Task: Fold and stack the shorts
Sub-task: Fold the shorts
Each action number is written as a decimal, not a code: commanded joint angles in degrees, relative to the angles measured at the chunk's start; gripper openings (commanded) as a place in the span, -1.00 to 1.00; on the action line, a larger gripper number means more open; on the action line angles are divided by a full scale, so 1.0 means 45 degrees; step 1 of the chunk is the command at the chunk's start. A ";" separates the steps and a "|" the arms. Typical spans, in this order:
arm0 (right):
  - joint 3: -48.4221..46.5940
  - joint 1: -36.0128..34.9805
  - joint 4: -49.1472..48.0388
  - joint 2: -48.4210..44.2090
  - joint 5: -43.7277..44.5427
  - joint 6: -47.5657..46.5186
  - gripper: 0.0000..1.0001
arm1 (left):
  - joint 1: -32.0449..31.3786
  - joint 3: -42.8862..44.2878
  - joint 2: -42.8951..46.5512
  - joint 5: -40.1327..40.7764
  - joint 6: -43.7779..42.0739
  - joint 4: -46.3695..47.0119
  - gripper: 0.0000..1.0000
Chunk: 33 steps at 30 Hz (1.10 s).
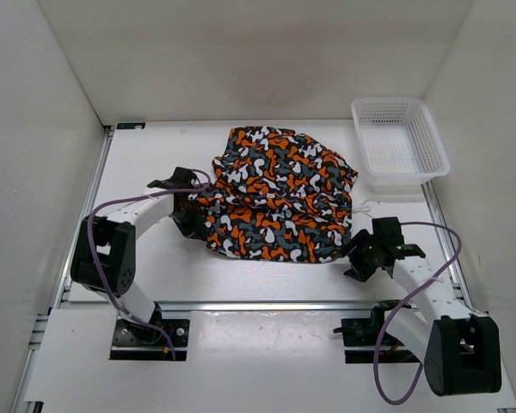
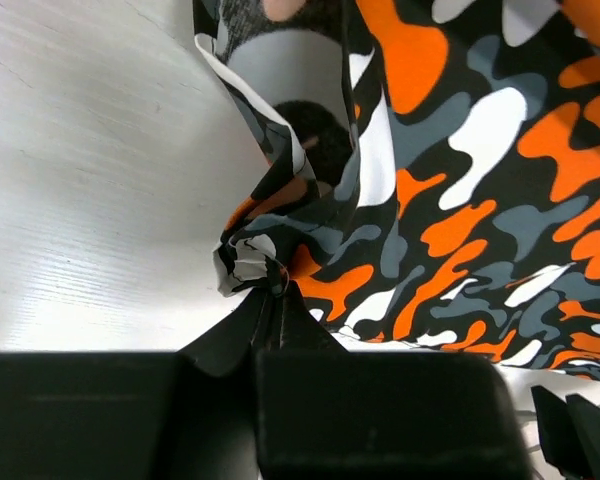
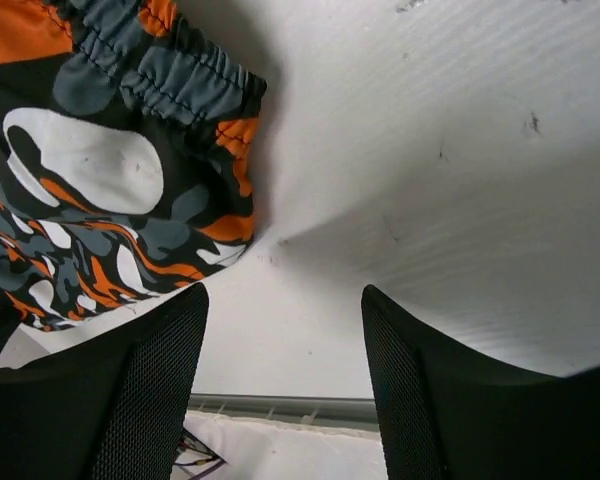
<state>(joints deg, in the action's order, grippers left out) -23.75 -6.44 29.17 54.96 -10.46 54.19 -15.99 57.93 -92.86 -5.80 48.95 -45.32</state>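
The camouflage shorts [image 1: 279, 194] lie bunched in the middle of the table, orange, black, grey and white. My left gripper [image 1: 192, 222] is at their left edge, shut on a pinch of the cloth; the left wrist view shows the jaws closed on a bunched corner of the shorts [image 2: 255, 262]. My right gripper [image 1: 359, 256] sits just off the shorts' right front corner, open and empty. In the right wrist view its gripper [image 3: 285, 310] is spread over bare table, with the elastic waistband [image 3: 170, 75] to the upper left. A white drawstring [image 1: 367, 206] trails at the right.
A white mesh basket [image 1: 397, 138] stands at the back right of the table. White walls close in the left, back and right sides. The table's front rail [image 1: 258, 305] runs between the two arm bases.
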 commanded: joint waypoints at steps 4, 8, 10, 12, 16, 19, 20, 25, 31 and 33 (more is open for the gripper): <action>0.0101 0.0044 -0.2632 0.0773 0.0368 0.0164 0.24 | -0.0080 0.0290 0.0596 -0.0136 -0.0057 0.0188 -0.79; 0.0101 0.0044 -0.4269 0.2334 0.0487 0.0164 0.04 | -0.0080 0.0290 0.0596 -0.0136 -0.0057 0.0071 -0.79; -0.0171 0.0044 -0.4877 0.3155 0.0605 0.0164 -0.26 | -0.0080 0.0290 0.0712 -0.0428 -0.0057 0.0071 -0.79; -0.0735 0.0044 -0.4727 0.3818 0.0605 -0.0147 -0.91 | 0.0173 0.0406 0.0714 -0.0701 -0.0173 0.0071 -0.79; -0.3233 0.0044 -0.2307 0.3472 0.1229 -0.1181 -1.00 | 0.1032 0.1342 0.1726 -0.0957 -0.0409 -0.0220 -0.79; -0.5537 0.0044 -0.0378 0.2632 0.1872 -0.2236 -1.00 | 0.1813 0.2669 0.3249 -0.0839 -0.0409 -0.0376 -0.79; -0.6858 0.0044 0.0095 0.2495 0.1875 -0.2509 -1.00 | 0.2047 0.3079 0.3601 -0.0704 -0.0525 -0.0571 -0.79; -1.1258 0.0044 0.2964 0.2103 0.0670 -0.4479 -1.00 | 0.3200 0.7055 0.5182 -0.0976 -0.0642 -0.1761 -0.79; -1.6801 0.0044 0.4747 0.1343 -0.2088 -0.5538 -1.00 | 0.3319 1.0130 0.7273 -0.0392 -0.0409 -0.1765 -0.79; -1.7765 0.0044 0.4905 0.0816 -0.2576 -0.5655 -1.00 | 0.3319 1.1088 0.8230 0.0133 -0.0409 -0.1765 -0.79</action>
<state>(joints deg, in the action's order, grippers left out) -97.34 -6.96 45.25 63.05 -16.91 33.50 -1.91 103.31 -60.93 -10.66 47.55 -51.00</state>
